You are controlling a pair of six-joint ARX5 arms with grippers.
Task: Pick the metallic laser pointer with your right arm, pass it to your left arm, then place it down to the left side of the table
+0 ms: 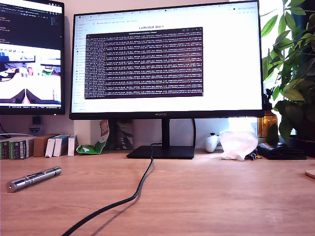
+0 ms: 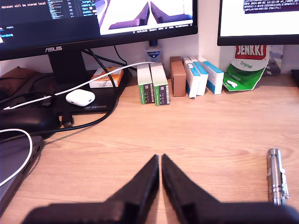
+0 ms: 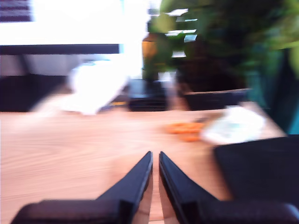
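Laser pointer [image 1: 33,178]: slim silver cylinder lay flat on the wooden table [image 1: 211,196], toward the exterior view's left, long axis running roughly from 8 to 2 o'clock there; free of any grip.
Our first gripper [image 2: 160,164]: jaws drawn nearly together, a thin gap between the tips, holding nothing; the pointer [image 2: 276,176] sat apart from it on bare wood.
Our second gripper [image 3: 155,161]: jaws likewise narrow and empty; view blurred, so detail beyond it was unclear.
Black cable [image 1: 129,199]: trailed from the monitor stand [image 1: 161,152] across the table.
Risk, rolling: we judged a glancing touch could send the round pointer rolling.
Risk, closed jaws: they would need opening, else they would push it.
Risk, snag: we judged the cable might catch an arm crossing.
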